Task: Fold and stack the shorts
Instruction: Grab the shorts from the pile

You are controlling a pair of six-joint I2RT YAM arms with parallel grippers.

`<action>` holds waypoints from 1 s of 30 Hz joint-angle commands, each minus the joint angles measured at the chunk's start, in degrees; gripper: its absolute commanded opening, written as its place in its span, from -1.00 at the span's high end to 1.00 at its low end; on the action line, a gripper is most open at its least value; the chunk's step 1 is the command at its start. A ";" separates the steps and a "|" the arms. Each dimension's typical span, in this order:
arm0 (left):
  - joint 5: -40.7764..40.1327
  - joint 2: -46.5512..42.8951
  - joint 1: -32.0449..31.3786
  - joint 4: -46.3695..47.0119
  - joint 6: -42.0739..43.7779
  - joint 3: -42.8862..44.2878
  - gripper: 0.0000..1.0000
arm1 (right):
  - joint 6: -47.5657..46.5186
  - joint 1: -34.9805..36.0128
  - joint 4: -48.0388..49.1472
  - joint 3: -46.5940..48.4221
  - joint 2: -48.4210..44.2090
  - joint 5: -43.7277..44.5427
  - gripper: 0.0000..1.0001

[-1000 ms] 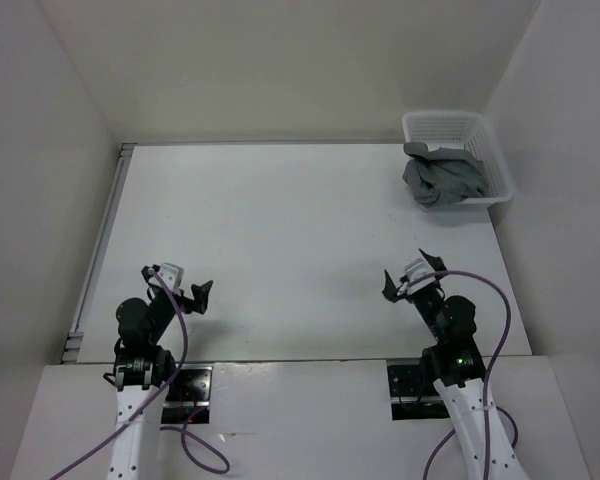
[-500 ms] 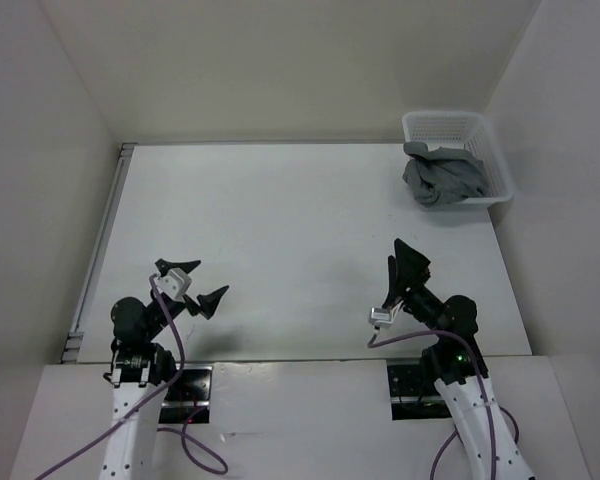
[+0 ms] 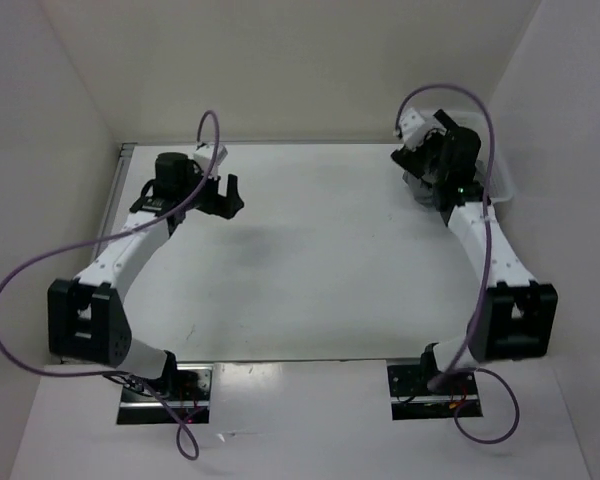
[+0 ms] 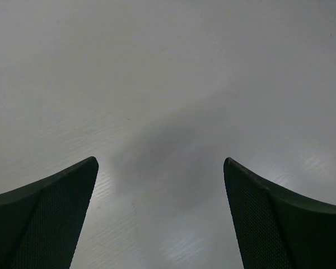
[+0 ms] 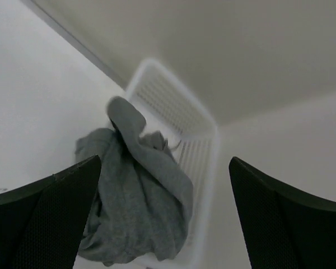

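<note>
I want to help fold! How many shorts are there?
1: the grey shorts, bunched in the white basket at the far right, spilling over its edge. More may hide underneath.

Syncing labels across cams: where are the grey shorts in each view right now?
Top external: far right corner. The shorts are at the white basket, mostly covered by the right arm.
Left wrist: not in it, only bare table.
Right wrist: lower centre. The shorts spill over the rim of the basket.
Shared landmark: the white basket, in the top and right wrist views. The left wrist view shares only the table.
</note>
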 commanded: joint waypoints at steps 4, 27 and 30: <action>1.84 15.60 -2.00 -17.10 0.23 15.53 -0.98 | 36.02 -13.34 -18.96 21.50 20.88 5.87 -0.99; 0.97 19.83 -5.43 -16.57 0.23 16.86 -0.98 | 34.11 -15.20 -15.28 31.08 28.64 7.28 0.99; 0.27 17.82 -5.43 -16.04 0.23 16.86 -0.98 | 36.82 -15.20 -15.28 37.49 26.01 6.57 1.00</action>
